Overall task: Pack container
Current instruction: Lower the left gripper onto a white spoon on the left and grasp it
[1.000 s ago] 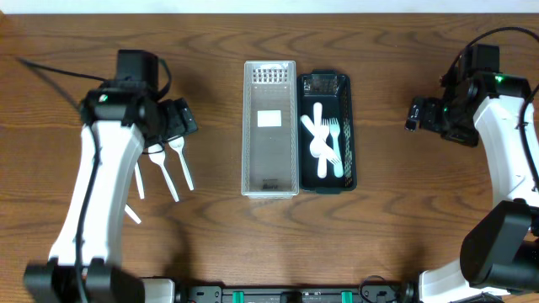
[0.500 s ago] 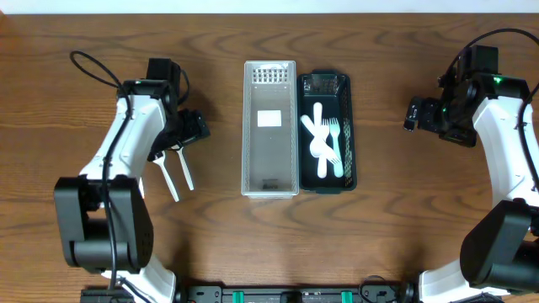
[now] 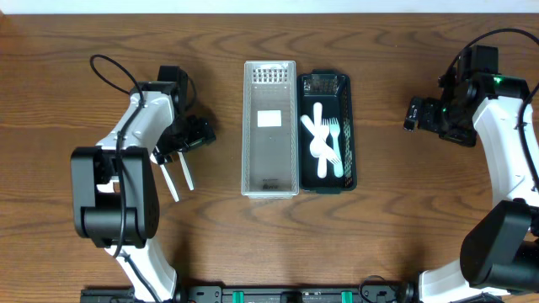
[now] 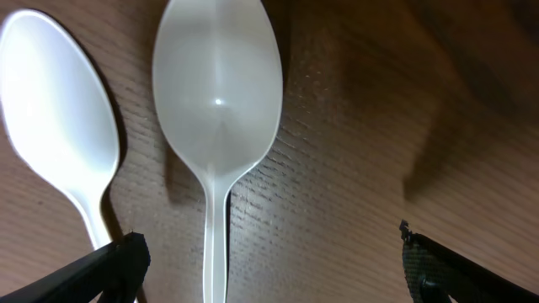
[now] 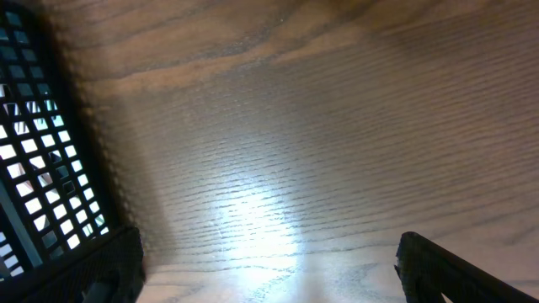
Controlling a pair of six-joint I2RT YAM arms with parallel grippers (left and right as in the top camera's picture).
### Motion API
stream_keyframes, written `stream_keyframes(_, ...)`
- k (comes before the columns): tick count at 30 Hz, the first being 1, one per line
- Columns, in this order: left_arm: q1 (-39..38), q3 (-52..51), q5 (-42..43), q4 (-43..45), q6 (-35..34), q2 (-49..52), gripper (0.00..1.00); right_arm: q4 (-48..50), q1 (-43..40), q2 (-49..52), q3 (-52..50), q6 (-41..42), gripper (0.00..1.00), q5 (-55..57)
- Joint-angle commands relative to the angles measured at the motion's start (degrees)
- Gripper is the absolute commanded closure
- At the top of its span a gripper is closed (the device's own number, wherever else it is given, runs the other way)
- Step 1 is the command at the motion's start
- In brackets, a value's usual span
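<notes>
White label (image 3: 269, 119) in clear bin (image 3: 248, 126), unreadable; left tool (image 4: 269, 252), right tool (image 5: 269, 261) wide open, empty.

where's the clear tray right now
In the middle of the overhead view, the clear tray stands right beside the left side of the black basket holding white cutlery; loose spoons lie further left.

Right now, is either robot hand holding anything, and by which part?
Nothing is held. The left gripper hangs open above white spoons; the right gripper is open over the table.
</notes>
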Motion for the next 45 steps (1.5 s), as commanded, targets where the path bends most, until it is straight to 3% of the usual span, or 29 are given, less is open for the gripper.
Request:
stream_keyframes(1,-0.1,-0.3,0.2,-0.1,0.7,1.8,0.02,0.0,0.1,-0.2,-0.2,-0.9,0.01,-0.4)
stream_keyframes(9,-0.2,-0.3,4.5,0.7,4.1,5.5,0.00,-0.1,0.1,-0.2,-0.2,-0.9,0.01,-0.4)
stream_keyframes(14,-0.1,-0.3,5.1,0.2,4.7,6.7,0.05,-0.2,0.1,-0.2,-0.2,-0.9,0.01,-0.4)
stream_keyframes(21,-0.1,-0.3,5.1,-0.9,4.7,6.8,0.36,-0.4,0.1,-0.2,-0.2,-0.9,0.01,-0.4)
stream_keyframes(25,-0.1,-0.3,5.0,-1.0,4.7,6.8,0.50,-0.4,0.1,-0.2,-0.2,-0.9,0.01,-0.4)
stream_keyframes(28,-0.1,-0.3,5.0,-1.0,4.7,6.8,0.55,-0.4,0.1,-0.2,-0.2,-0.9,0.01,-0.4)
stream_keyframes(32,-0.1,-0.3,5.0,-0.9,4.7,6.8,0.73,-0.4,0.1,-0.2,-0.2,-0.9,0.01,-0.4)
stream_keyframes(45,-0.1,-0.3,5.0,0.0,4.7,6.8,0.91,-0.4,0.1,-0.2,-0.2,-1.3,0.01,-0.4)
